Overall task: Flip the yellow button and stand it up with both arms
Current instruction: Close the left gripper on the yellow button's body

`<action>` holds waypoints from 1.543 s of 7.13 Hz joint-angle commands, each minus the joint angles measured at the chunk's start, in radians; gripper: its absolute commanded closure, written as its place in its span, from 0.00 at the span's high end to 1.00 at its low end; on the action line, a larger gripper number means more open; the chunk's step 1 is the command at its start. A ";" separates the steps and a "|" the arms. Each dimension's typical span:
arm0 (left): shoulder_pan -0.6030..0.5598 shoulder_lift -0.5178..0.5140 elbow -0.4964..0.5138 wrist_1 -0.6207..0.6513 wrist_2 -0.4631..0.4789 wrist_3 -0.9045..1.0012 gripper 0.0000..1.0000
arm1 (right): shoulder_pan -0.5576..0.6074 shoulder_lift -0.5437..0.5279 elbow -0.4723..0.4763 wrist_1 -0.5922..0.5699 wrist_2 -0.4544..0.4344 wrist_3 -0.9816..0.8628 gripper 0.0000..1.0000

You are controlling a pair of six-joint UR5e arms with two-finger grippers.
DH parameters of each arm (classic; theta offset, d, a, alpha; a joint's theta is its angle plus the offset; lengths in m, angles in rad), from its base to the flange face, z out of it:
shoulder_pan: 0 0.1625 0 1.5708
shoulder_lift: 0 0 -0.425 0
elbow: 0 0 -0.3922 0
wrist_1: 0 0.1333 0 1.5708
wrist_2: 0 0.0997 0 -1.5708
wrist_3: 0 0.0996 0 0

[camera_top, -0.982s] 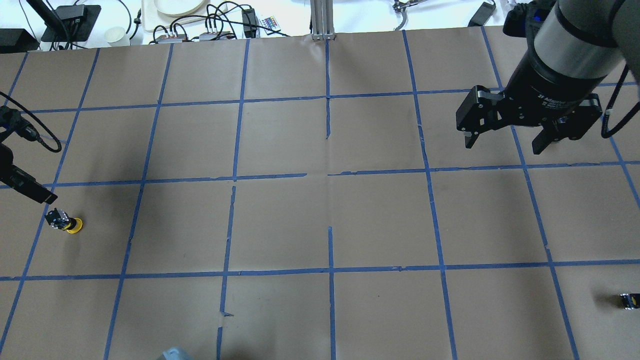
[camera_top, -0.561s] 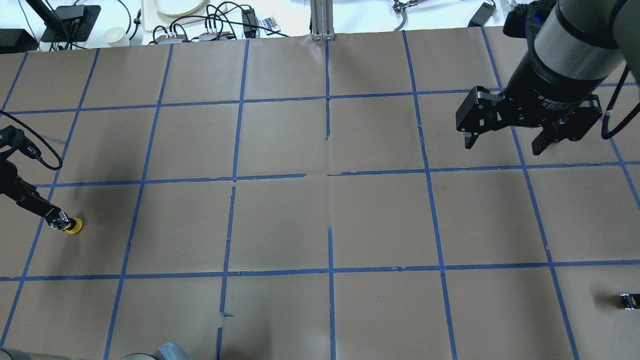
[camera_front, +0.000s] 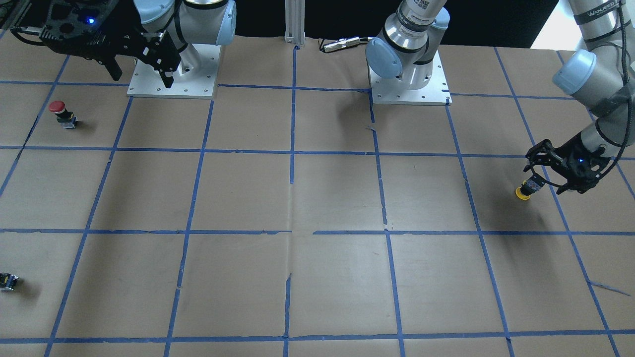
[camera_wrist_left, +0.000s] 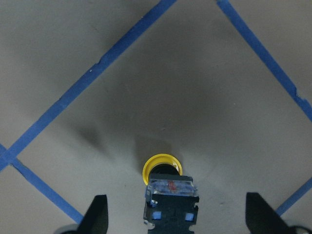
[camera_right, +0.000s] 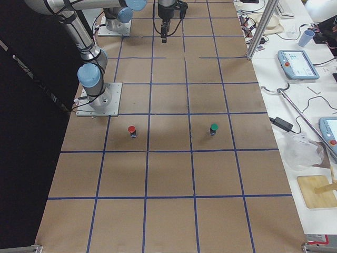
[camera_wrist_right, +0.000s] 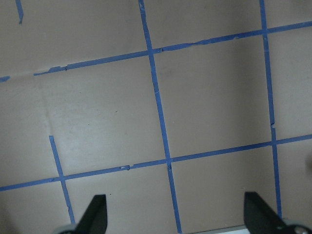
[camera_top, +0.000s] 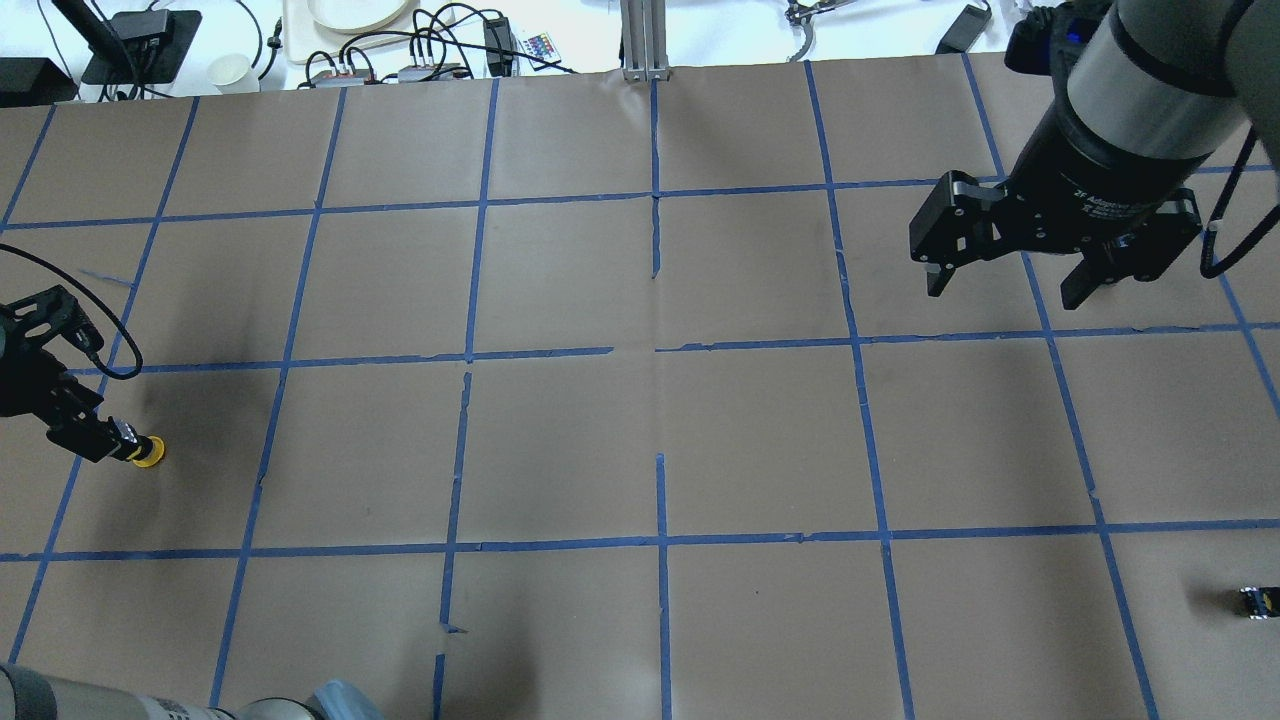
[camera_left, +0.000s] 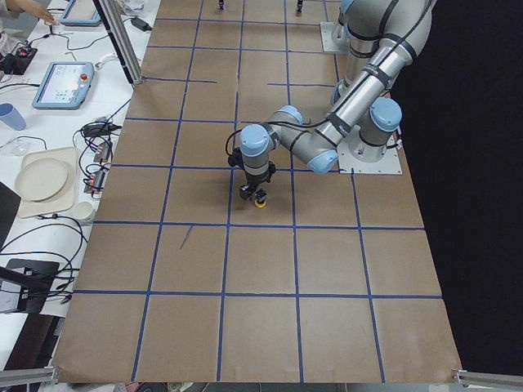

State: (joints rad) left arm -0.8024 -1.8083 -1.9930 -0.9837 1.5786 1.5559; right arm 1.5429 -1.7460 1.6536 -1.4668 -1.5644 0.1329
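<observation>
The yellow button [camera_top: 147, 453] lies on its side on the brown paper at the table's far left, with its cap pointing away from my left gripper. It also shows in the front view [camera_front: 524, 193], the exterior left view [camera_left: 260, 202] and the left wrist view [camera_wrist_left: 162, 167]. My left gripper [camera_wrist_left: 178, 217] is open and low, and its fingers are still above the button's black and grey body [camera_wrist_left: 170, 197] without touching it. It also shows in the overhead view [camera_top: 105, 440] and the front view [camera_front: 539, 179]. My right gripper [camera_top: 1008, 288] is open and empty, high over the right rear of the table.
A red-capped button [camera_front: 58, 109] stands near the right arm's base plate [camera_front: 149, 89]. A green-capped button [camera_right: 213, 128] stands near it. The green-capped button's black body with a yellow mark [camera_top: 1258, 602] shows at the right edge. Blue tape lines grid the paper.
My left gripper has swung in and come down over the button's body, so it now hovers above it. The button has not moved. The right gripper has barely shifted.
</observation>
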 commanded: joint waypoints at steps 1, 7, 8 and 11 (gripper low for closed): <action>0.038 -0.003 -0.046 0.068 0.003 0.021 0.97 | 0.000 -0.001 0.000 0.000 0.000 -0.003 1.00; 0.028 0.000 -0.047 0.071 0.005 0.007 0.88 | 0.000 -0.003 -0.002 0.005 0.004 -0.003 1.00; 0.028 0.000 -0.046 0.071 0.006 0.007 0.85 | -0.001 -0.007 -0.003 0.014 0.010 -0.004 1.00; 0.026 -0.009 -0.044 0.071 -0.003 0.006 0.73 | -0.007 -0.006 -0.002 0.036 0.015 -0.006 1.00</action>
State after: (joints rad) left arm -0.7751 -1.8136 -2.0376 -0.9127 1.5805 1.5628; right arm 1.5402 -1.7518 1.6510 -1.4366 -1.5529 0.1286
